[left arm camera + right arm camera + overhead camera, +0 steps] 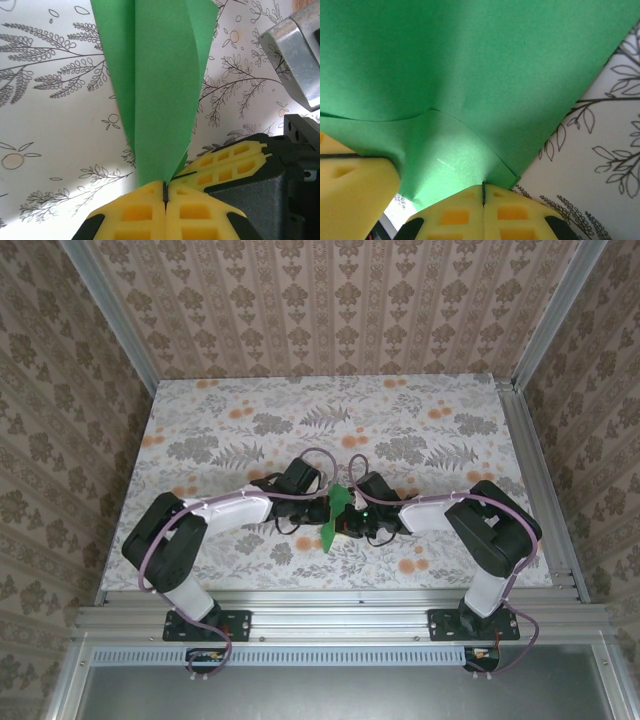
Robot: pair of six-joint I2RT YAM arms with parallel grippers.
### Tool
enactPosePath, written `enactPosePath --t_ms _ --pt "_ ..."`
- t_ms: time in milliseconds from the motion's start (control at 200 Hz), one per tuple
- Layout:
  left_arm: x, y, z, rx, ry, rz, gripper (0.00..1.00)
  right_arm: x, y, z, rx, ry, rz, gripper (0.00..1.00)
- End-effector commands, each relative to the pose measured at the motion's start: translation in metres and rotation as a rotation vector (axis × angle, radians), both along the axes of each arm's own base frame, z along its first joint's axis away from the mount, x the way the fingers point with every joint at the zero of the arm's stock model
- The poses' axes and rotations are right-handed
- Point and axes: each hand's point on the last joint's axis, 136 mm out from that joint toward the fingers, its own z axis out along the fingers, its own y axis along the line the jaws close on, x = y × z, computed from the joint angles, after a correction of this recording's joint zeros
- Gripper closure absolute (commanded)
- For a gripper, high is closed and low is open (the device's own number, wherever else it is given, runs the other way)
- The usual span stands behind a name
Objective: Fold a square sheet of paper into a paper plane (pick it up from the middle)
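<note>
The square sheet of paper (335,525) is bright green and folded into a narrow, layered shape. It stands on edge above the table's near middle, between the two grippers. My left gripper (326,514) is shut on it from the left. In the left wrist view the paper (160,90) rises from the closed yellow fingertips (165,192), with a long crease down it. My right gripper (352,522) is shut on it from the right. In the right wrist view the paper (470,75) spreads over the closed tips (483,192), with overlapping flaps showing.
The floral tablecloth (240,430) covers the table, with patterned walls on three sides and an aluminium rail (330,615) along the near edge. The right gripper's yellow finger (235,160) sits close beside the left one. The left finger (350,190) shows in the right wrist view.
</note>
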Motion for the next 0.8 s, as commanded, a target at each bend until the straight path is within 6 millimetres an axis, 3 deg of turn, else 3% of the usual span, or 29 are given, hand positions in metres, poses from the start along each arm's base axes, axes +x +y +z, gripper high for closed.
enactPosePath --t_ms 0,375,795 --pt "0.005 -0.015 0.004 -0.06 0.016 0.017 0.99 -0.002 -0.01 -0.014 -0.037 0.019 -0.027 0.97" --pt "0.011 -0.024 -0.014 -0.102 0.047 0.078 0.99 0.001 -0.008 -0.008 0.012 0.011 -0.052 0.97" --pt "0.008 -0.017 -0.023 -0.065 0.046 0.06 0.99 0.009 -0.017 0.019 0.041 -0.034 -0.092 0.93"
